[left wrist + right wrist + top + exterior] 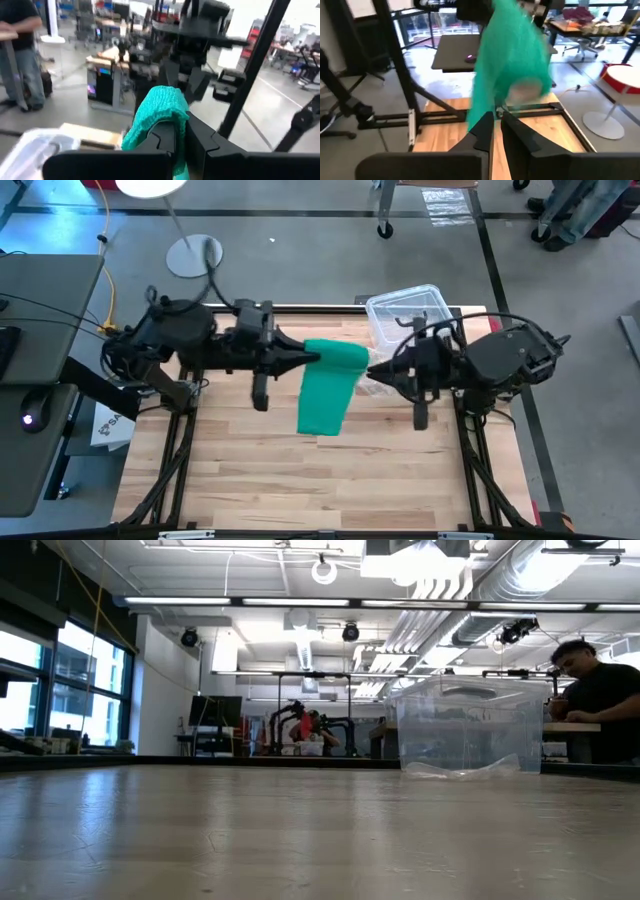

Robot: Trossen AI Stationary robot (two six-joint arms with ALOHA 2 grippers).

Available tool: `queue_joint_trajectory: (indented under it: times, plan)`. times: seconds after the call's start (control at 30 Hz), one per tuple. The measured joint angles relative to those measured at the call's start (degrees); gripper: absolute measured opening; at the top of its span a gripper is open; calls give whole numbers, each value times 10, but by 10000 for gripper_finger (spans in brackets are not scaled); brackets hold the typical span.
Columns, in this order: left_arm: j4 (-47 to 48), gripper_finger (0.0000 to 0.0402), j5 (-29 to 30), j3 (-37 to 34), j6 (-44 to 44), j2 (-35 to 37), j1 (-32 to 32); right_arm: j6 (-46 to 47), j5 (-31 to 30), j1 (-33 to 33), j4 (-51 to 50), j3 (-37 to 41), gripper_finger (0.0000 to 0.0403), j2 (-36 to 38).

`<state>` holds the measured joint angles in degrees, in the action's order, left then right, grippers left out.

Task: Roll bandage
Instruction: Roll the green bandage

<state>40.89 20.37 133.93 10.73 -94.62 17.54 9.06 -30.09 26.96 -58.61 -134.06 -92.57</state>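
Left gripper pinches bandage [328,392].

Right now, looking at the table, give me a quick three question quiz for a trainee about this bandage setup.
1. True or false: the bandage lies flat on the table.
2. Which grips it? A) left gripper only B) right gripper only C) both
3. Fill in: the clear plastic box sits at the table's ____ edge, on the right arm's side.

Key: 1 false, it hangs between the arms. 2 A, at the top left corner. 3 far.
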Motion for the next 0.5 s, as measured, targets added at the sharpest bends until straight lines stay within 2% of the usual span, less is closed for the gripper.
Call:
queue_joint_trajectory:
  times: [0.07, 0.13, 0.23, 0.33, 0.5]
  plan:
    - [-2, 8, 6, 1, -13, 7, 7, 0, -3, 0, 2, 0, 27, 5]
    - [-5, 8, 7, 1, -21, 10, 11, 15, -30, 0, 2, 0, 29, 7]
    - [-5, 8, 18, 1, -31, 10, 19, 33, -40, -2, 2, 0, 45, 8]
    - [-13, 8, 24, 1, -50, 12, 24, 86, -29, -1, 3, 0, 87, 8]
    - [-36, 9, 31, 1, -84, 14, 37, 154, 6, -1, 24, -1, 182, -3]
